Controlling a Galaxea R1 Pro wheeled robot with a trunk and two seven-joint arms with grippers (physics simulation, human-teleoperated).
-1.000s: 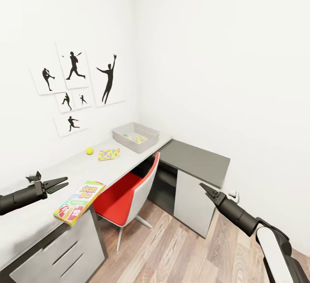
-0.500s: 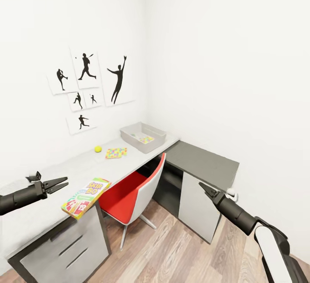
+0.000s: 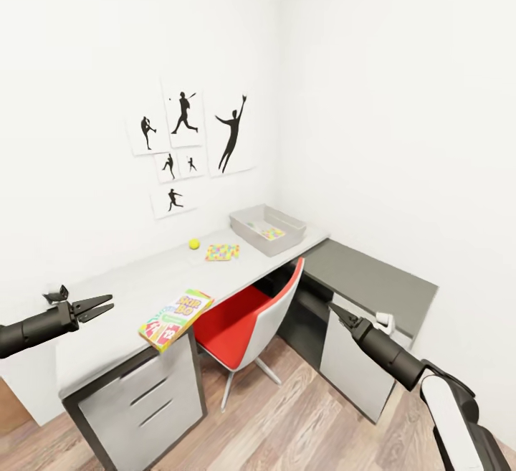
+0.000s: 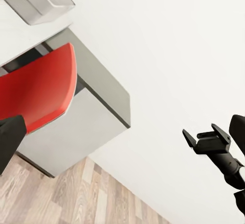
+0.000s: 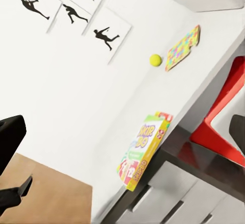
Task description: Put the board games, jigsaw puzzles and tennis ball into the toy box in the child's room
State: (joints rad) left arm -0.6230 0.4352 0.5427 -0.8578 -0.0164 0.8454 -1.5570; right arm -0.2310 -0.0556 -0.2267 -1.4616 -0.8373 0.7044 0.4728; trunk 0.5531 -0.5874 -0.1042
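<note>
The table (image 3: 129, 292) runs from the lower left of the head view toward the room corner at centre, with drawers (image 3: 147, 399) under its near end. The Skip-Bo box (image 3: 176, 309) lies flat on the near part of the table, left of centre, overhanging the front edge slightly. Farther along the top, the ball (image 3: 194, 244) rests near the wall, and a puzzle (image 3: 222, 251) lies flat just beside it, apart from it. The toy box (image 3: 244, 223) stands at the far end of the table, near the corner; a second puzzle (image 3: 266, 231) is seen inside it. A red chair (image 3: 247, 313) is tucked under the table at centre, and a dark-topped cabinet (image 3: 380, 281) stands to the right of it. Silhouette pictures (image 3: 193, 141) hang on the wall above the table. The left gripper (image 3: 92, 307) is held at the left edge of the frame, over the near end of the table, fingers spread apart and grasping nothing. The right gripper (image 3: 342, 315) is held at lower right, before the cabinet, fingers likewise spread apart and empty.
</note>
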